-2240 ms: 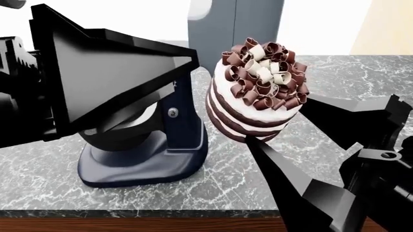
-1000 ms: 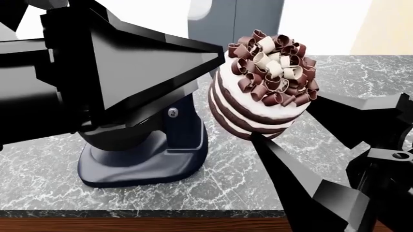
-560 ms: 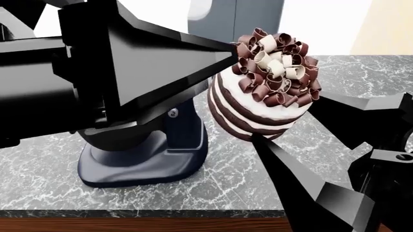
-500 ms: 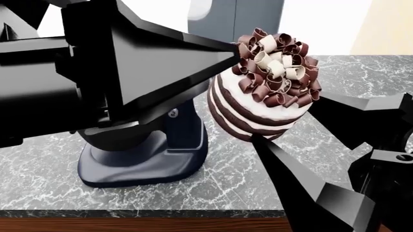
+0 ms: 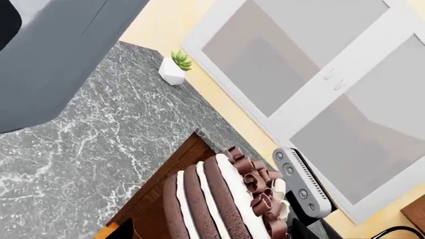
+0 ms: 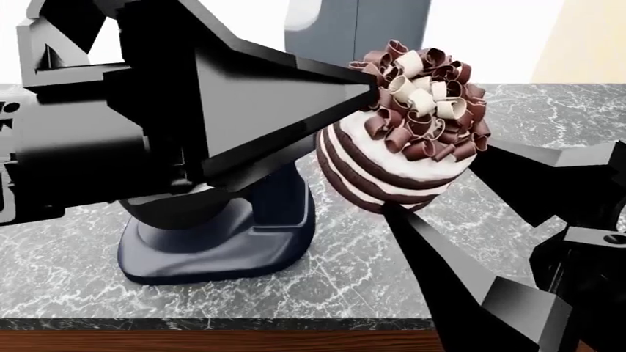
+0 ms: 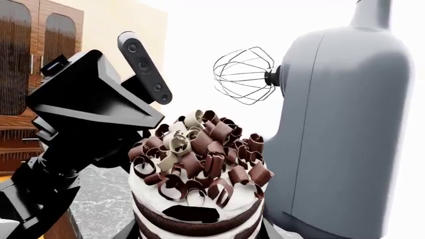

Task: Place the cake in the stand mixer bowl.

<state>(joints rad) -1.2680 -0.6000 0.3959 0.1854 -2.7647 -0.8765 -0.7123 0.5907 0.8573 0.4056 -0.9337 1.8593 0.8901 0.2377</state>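
small round chocolate-and-cream striped cake (image 6: 406,150) is gripped between right gripper (image 6: 430,183) fingers (image 6: 445,260), held above grey marble counter (image 6: 391,271) near its front edge, beside navy stand mixer (image 6: 220,246). left gripper fingers' state cannot be told.

Grey marble counter (image 6: 391,264); cream wall (image 5: 166,30); white glass-door cabinets (image 5: 319,74); small potted succulent (image 5: 174,67).
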